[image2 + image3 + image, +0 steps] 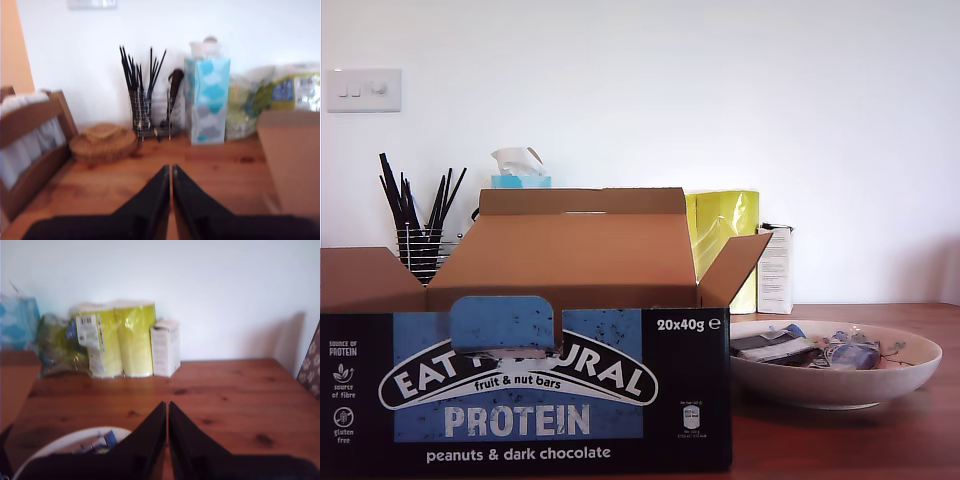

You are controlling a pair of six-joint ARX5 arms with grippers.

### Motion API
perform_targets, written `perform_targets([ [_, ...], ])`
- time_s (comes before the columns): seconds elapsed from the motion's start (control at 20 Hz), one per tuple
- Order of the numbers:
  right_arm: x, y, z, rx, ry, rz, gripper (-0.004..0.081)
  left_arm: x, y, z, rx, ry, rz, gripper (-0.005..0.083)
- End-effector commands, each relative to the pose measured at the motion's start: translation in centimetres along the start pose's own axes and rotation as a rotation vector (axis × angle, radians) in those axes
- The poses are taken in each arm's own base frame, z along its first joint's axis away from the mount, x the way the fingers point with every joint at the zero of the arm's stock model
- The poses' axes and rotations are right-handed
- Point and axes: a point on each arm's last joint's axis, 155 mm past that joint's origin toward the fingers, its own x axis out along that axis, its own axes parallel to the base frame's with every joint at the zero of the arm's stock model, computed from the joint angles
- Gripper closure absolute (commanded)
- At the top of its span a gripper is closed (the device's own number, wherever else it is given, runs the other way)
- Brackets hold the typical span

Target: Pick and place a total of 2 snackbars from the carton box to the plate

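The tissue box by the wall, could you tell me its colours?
Tissue box: turquoise, white and grey, clearest in the first wrist view.

Carton box (560, 260): matt brown cardboard, printed front slightly glossy. Plate (840, 380): smooth glazed ceramic. Snackbars (810, 349): shiny film wrappers. Table (225, 395): knotty varnished wood. Yellow pack (122, 337): glossy plastic wrap. Basket (102, 142): rough woven fibre.

A: What can be read on the carton box (525, 395)?
B: "EAT NATURAL fruit & nut bars PROTEIN, peanuts & dark chocolate"; beside it "20x40g", "source of protein", "source of fibre", "gluten free".
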Motion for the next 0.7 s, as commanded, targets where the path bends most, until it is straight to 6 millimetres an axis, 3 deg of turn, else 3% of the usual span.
perform_targets([
  [0.0,0.0,-0.3,-0.6,0.001,0.012,-0.016,0.0783,0.1,0.2,-1.0,0.028,0.024,0.008,0.0792],
  [0.35,-0.3,-0.6,-4.5,-0.006,0.168,-0.029,0.0783,-0.5,0.2,-5.5,-0.058,0.203,0.012,0.0792],
  [0.65,-1.2,-0.7,-8.1,-0.016,0.314,-0.033,0.0783,-0.9,0.2,-7.1,-0.056,0.270,0.016,0.0792],
])
